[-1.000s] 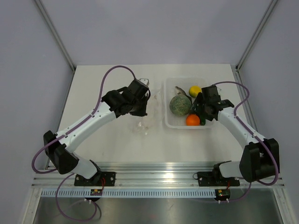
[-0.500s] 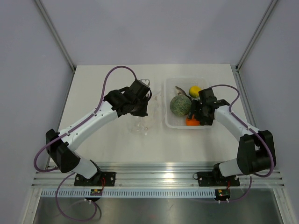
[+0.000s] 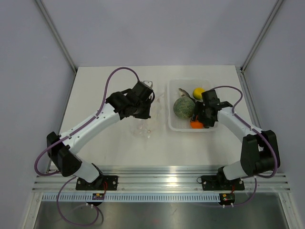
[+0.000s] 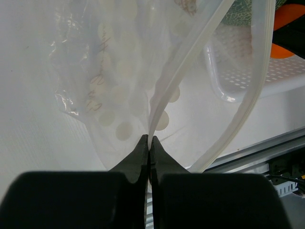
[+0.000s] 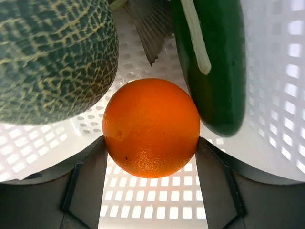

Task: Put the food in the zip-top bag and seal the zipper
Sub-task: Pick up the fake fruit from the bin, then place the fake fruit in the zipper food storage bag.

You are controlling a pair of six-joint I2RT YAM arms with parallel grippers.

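Note:
My left gripper (image 3: 144, 109) (image 4: 149, 141) is shut on the whitish zipper strip (image 4: 164, 90) at the rim of the clear zip-top bag (image 3: 145, 127) (image 4: 114, 71) and holds its mouth open above the table. My right gripper (image 3: 197, 122) (image 5: 151, 143) is down in the white tray (image 3: 172, 125), its fingers closed against both sides of the small orange ball (image 3: 194, 124) (image 5: 151, 126). The speckled green ball (image 3: 182, 107) (image 5: 52, 57), the dark green cucumber (image 5: 214, 67), the fish-like piece (image 3: 185, 92) (image 5: 150, 24) and the yellow lemon piece (image 3: 198, 91) lie in the tray.
The perforated tray floor (image 5: 157, 210) lies under the orange ball. The tray stands right of the bag, and its corner (image 4: 228, 76) shows through the bag's mouth in the left wrist view. The arms' base rail (image 3: 162, 179) runs along the near edge.
My right gripper has moved left and down over the orange ball and now covers most of it. My left arm has shifted slightly, still holding the bag.

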